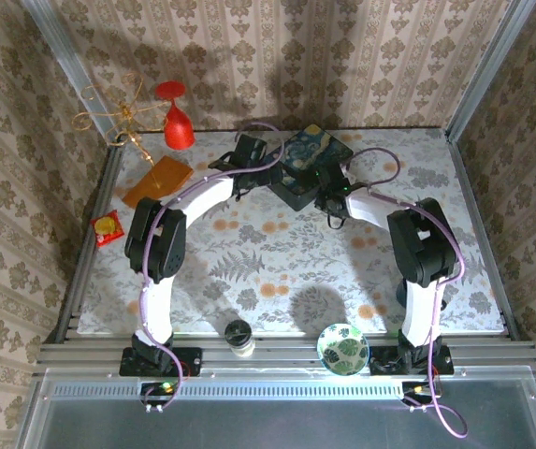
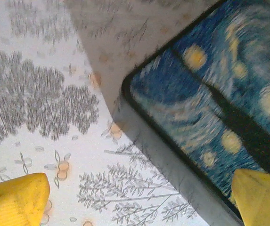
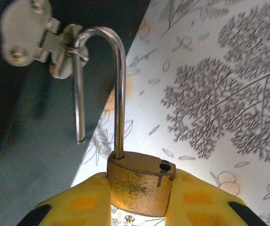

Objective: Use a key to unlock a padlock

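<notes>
- Jar (image 1: 239, 337), dark lid: at the near edge of the table (image 1: 249, 271), left of middle.
- Bowl (image 1: 342, 348), green-patterned: at the near edge, right of middle.
- Right gripper (image 3: 139, 207): yellow fingers (image 3: 83, 202) clenched on the padlock (image 3: 139, 181), one pad flat on each side of its brass body. From above this gripper (image 1: 331, 201) sits just in front of the box, and the lock is too small to pick out there.
- Padlock, detail: the shackle (image 3: 118, 94) is sprung, with one leg seated in the body and the free leg hanging clear beside an open socket. The bend is hooked through a silvery hasp (image 3: 36, 35) on the box's dark wall. The lower body is within the frame. The hasp is blurred.
- Box (image 1: 312, 154), dark blue starry-night lid: far middle of the table.
- Left gripper (image 2: 137, 202): jaws released and wide, hovering at the box's left corner (image 2: 210, 94). One yellow tip is over the tablecloth and the other over the lid. Both tips are cut off, and the lid is blurred.
- Orange card (image 1: 157, 181) and red packet (image 1: 108, 227): left edge.
- Red glass (image 1: 178, 126) and gold wire ornament (image 1: 113, 117): far-left corner.
</notes>
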